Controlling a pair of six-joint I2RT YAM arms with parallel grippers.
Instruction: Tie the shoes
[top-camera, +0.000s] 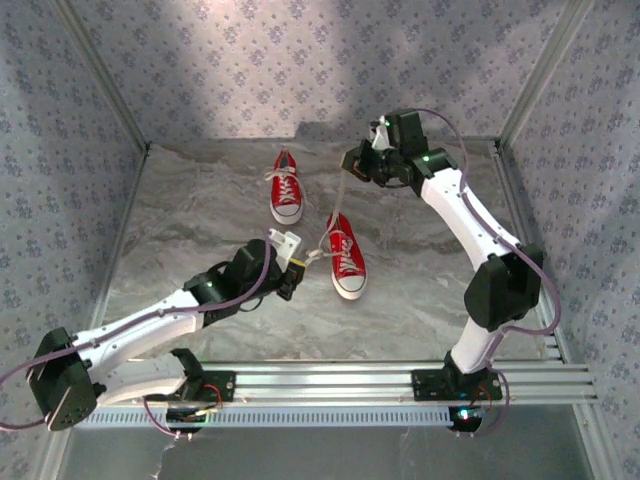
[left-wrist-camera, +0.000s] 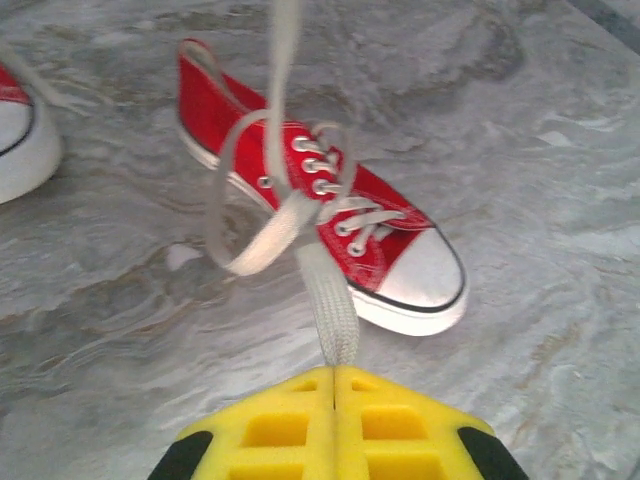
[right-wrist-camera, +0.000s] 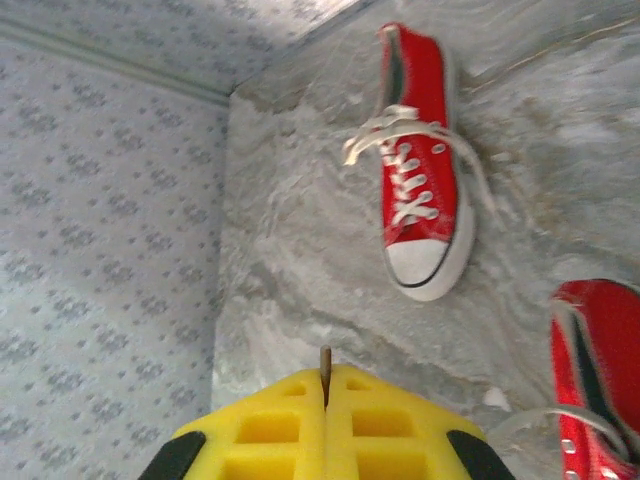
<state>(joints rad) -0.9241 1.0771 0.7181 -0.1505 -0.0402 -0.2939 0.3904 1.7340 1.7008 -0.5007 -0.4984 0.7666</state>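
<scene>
Yellow pads of my left gripper (left-wrist-camera: 333, 372) sit at the bottom of the left wrist view, pressed together and pinching a flat white lace (left-wrist-camera: 332, 305). That lace runs taut from the pads up to the near shoe (left-wrist-camera: 400, 250), a red canvas sneaker with a white toe cap. It lies on its sole on the grey marbled table (left-wrist-camera: 560, 150), toe toward the lower right of this view. A loose loop (left-wrist-camera: 247, 266) of lace hangs off the shoe's left side, and another strand (left-wrist-camera: 283, 60) rises straight out of the top of the picture.

From the overhead camera, that rising strand leads to my right gripper (top-camera: 357, 160), raised above the table beyond the near shoe. In the right wrist view its yellow pads are closed flat on a thin lace tip (right-wrist-camera: 325, 356) that pokes out between them. My left gripper is raised too, just to the left of the near shoe.

The far shoe (top-camera: 286, 190) lies farther back on the table, apart from the near one, toe toward me, its laces loose and spread to both sides. Pale flowered wallpaper (top-camera: 60, 150) covers the walls around the table.
</scene>
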